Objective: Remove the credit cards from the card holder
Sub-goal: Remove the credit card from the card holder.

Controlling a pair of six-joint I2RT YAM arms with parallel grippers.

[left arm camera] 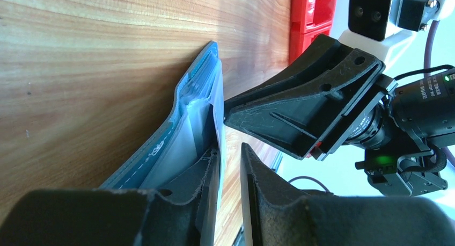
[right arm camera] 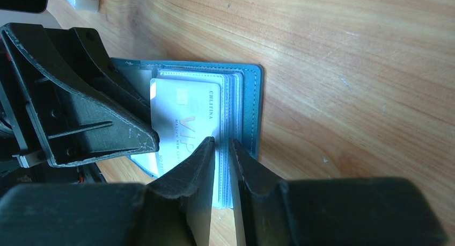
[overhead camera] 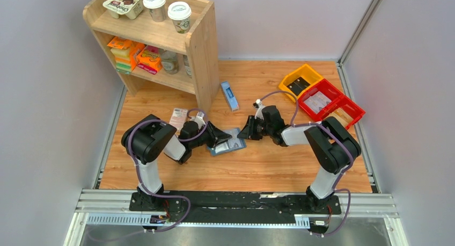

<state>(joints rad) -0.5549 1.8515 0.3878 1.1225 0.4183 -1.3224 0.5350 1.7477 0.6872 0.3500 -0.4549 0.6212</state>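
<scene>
1. Left claw: low over the tabletop, jaws narrow. The raised cover edge of the card holder stands between the fingers, lying against one of them. A sliver of daylight shows before the other finger, so it is not clamped.
2. Right claw: faces the left one across the holder, jaws down to a thin slit. Its tips sit at the near edge of a white credit card marked "VIP" and the stack of clear pocket sleeves beside it. Pale surface shows through the slit; I cannot tell whether anything is pinched.
3. Card holder: teal, lying open and flat on the tabletop between the two claws, near the middle. The white card lies on top of the sleeves, inside the stitched border. The left claw covers part of the holder's left side.
4. Further out, behind the claws: a narrow blue-and-white box lies flat. A pink-and-white pack lies just beside the left arm.
5. Back left: wooden shelf, with two lidded cups on top and packets below.
6. Back right: a yellow bin and red bins, touching one another.
</scene>
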